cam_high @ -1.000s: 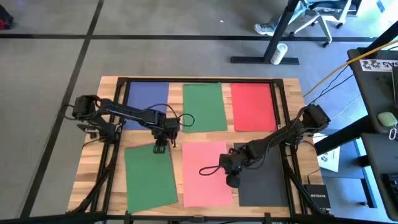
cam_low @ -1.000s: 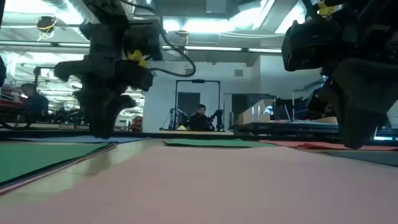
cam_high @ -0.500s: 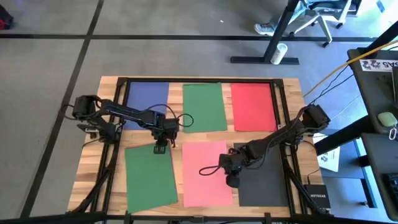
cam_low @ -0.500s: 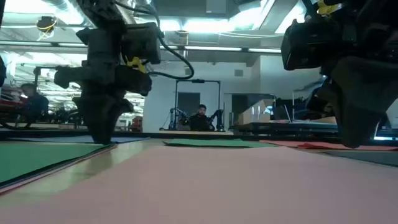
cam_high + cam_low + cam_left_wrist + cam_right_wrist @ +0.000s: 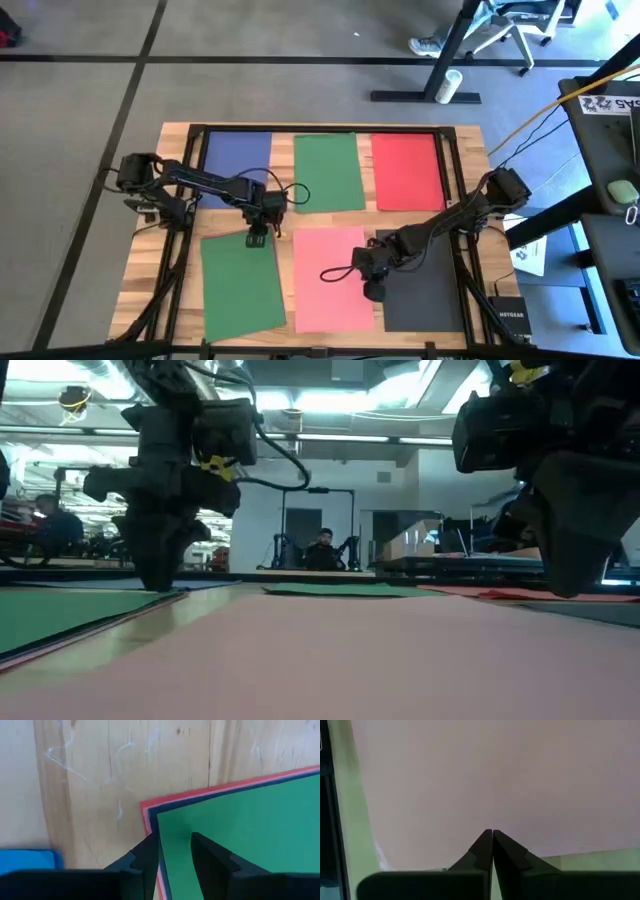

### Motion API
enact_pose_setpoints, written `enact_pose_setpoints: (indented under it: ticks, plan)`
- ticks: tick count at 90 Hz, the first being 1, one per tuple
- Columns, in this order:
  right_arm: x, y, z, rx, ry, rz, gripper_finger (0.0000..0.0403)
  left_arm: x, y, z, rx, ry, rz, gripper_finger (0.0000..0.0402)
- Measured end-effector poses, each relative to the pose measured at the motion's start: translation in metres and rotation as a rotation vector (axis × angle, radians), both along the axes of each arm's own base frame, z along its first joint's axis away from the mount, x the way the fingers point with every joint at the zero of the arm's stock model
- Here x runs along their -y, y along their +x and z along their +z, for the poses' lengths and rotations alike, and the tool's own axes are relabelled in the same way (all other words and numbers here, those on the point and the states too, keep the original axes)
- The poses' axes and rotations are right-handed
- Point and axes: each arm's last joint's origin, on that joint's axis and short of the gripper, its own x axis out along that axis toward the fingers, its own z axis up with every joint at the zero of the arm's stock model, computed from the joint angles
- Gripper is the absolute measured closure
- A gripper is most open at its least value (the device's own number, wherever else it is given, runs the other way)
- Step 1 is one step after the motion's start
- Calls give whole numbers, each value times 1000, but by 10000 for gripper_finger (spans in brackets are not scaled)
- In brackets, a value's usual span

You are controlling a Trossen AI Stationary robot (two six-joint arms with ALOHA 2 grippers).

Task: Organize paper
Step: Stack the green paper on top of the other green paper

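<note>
A green-topped stack of paper [image 5: 242, 285] lies flat at the near left; red, pink and dark edges [image 5: 150, 815] show under its green top sheet. My left gripper [image 5: 257, 238] stands open at the stack's far right corner. A salmon pink sheet [image 5: 330, 275] lies flat in the near middle. My right gripper [image 5: 372, 291] is shut just above the pink sheet's right edge. A dark grey sheet [image 5: 425, 300] lies to the right of it. Blue [image 5: 237, 165], green [image 5: 328, 170] and red [image 5: 407, 170] sheets lie in a row at the far side. My left gripper comes from above, pointing down, onto the stack's far right corner [image 5: 162, 827]. One fingertip [image 5: 205, 852] is over the green top sheet, the other [image 5: 147, 852] at the stack's edge. Nothing is pinched, and the stack lies flat. My right gripper holds its shut fingertips [image 5: 487, 840] just above the pink sheet close to its right edge [image 5: 492, 822]. The sheet lies flat on the table.
Bare wood [image 5: 285, 225] runs between the far row and the near row of sheets. The black frame rails [image 5: 455, 190] edge the table on both sides. A person [image 5: 322, 548] sits in the room far behind the table.
My left gripper has come down a little onto the stack's far right corner and turned slightly. My right gripper and all the sheets have kept still.
</note>
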Motion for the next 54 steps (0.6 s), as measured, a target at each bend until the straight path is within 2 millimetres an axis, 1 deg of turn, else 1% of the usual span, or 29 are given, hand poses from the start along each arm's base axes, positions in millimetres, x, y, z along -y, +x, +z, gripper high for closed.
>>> enact_pose_setpoints:
  ticks: [14,23,31,43,54]
  plan:
    - [0,0,0,0,-1,0,403,0,1,0,13,2,-7,304]
    - [0,0,0,0,-1,1,403,-1,2,0,26,26,3,312]
    - [0,0,0,1,-1,1,403,-2,2,0,19,33,39,334]
    - [0,0,0,8,-16,3,403,-3,1,0,9,29,65,389]
    - [0,0,0,11,-18,9,403,-3,1,0,8,28,70,400]
